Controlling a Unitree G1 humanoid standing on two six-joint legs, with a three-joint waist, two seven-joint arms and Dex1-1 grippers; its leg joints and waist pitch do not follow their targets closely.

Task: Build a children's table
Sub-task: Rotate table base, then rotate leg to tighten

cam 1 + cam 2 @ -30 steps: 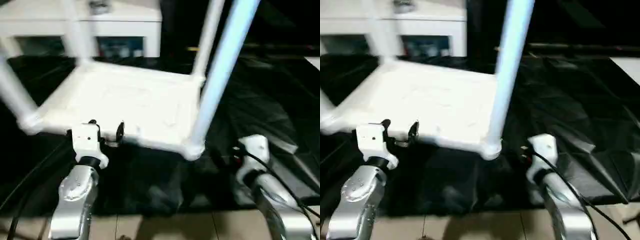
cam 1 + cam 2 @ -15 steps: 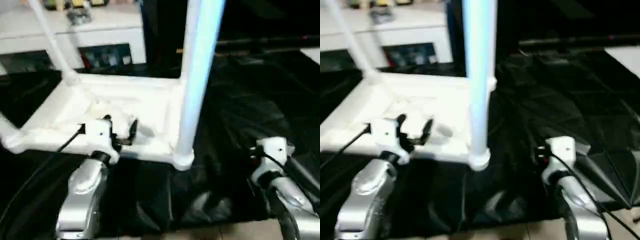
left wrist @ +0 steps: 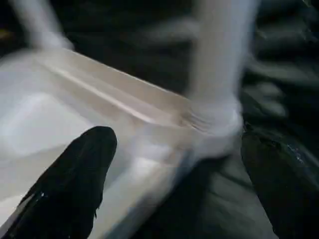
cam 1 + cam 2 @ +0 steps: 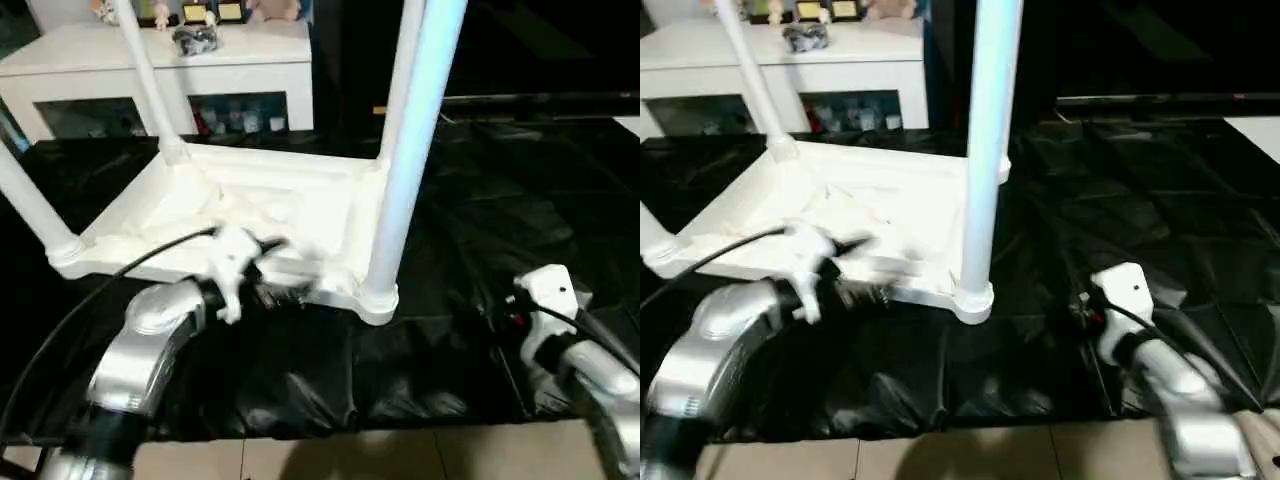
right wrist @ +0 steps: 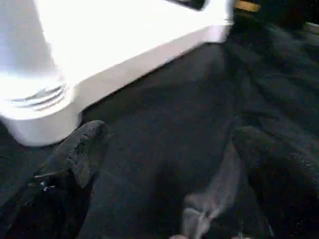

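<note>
Two silver forearms are reaching out over the black sheet [image 4: 470, 250] covering the worktable. The right gripper [image 5: 169, 164] is hanging with its fingers spread wide over the dark cloth, holding nothing, just beside the nearest corner socket [image 5: 35, 112] of the upturned children's table [image 4: 270, 215]. The left gripper [image 3: 184, 169] is standing open too, one black finger [image 3: 75, 179] over the table's ribbed underside and the other out over the sheet, the near edge lying between them; I cannot tell whether it is touching the plastic. The white table is lying upside down on the sheet, ahead of the left arm. Its legs are standing upright in the corner sockets, the nearest leg [image 4: 405, 150] rising out of sight. Beyond the table, a low white cabinet [image 4: 160, 60] is carrying small objects on top.
</note>
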